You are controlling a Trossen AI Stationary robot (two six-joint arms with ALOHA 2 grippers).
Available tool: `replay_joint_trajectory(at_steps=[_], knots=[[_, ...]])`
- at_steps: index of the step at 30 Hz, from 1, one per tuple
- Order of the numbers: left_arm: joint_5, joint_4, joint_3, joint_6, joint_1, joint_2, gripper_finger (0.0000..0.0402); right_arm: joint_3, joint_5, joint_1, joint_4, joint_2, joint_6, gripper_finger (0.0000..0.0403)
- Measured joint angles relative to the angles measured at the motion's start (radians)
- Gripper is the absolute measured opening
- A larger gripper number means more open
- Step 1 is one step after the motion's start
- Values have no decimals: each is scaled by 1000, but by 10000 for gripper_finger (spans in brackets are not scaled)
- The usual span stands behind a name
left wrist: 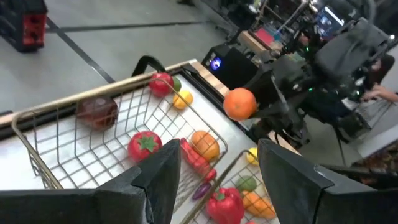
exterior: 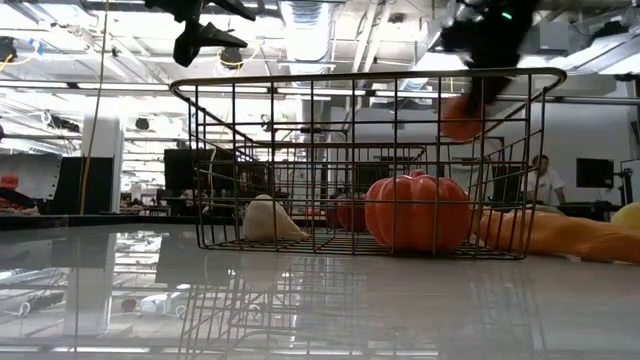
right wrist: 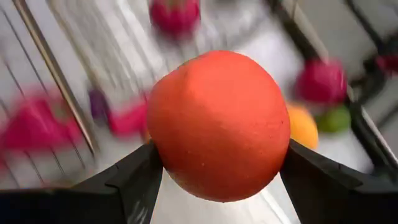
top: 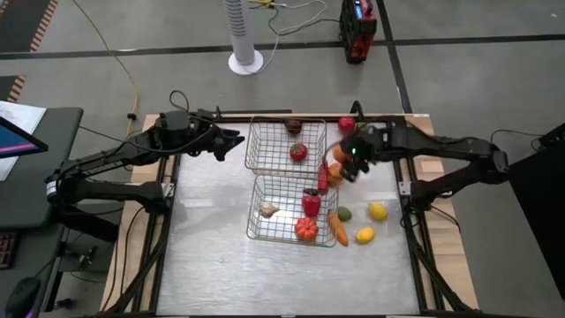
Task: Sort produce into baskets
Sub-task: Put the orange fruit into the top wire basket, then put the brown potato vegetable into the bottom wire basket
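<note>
Right wrist view: smooth round orange fruit (right wrist: 217, 124) clamped between right gripper (right wrist: 217, 171) fingers.

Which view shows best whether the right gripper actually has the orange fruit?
Right wrist view: the orange fruit fills the frame, pinched between the right gripper fingers. Left wrist view shows it held aloft beside the basket. High view shows only a sliver under the gripper; low view a blur behind mesh.

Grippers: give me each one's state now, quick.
Left gripper: open, empty, raised just left of the far basket.
Right gripper: shut on the orange fruit, raised beside the baskets.
</note>
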Motion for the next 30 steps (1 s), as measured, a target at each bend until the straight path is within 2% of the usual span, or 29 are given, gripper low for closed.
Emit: replay_joint_trajectory(at_steps=[7,11,13,15,25,30], knots=[[-14,87,0,1,0,0,201,18,-11,-70,484,20,-96,334],[-19,95,0,1,0,0,201,18,-110,-111,564,56,-102,377],[-19,92,0,1,0,0,201,18,-171,-130,557,73,-87,392],[-19,93,0,1,0,0,201,18,-214,-147,537,83,-74,391],[57,67,0,1,0,0,201,0,-218,-208,135,77,-68,364],[36,27,0,6,-15,0,201,-119,-240,-206,176,50,39,355]])
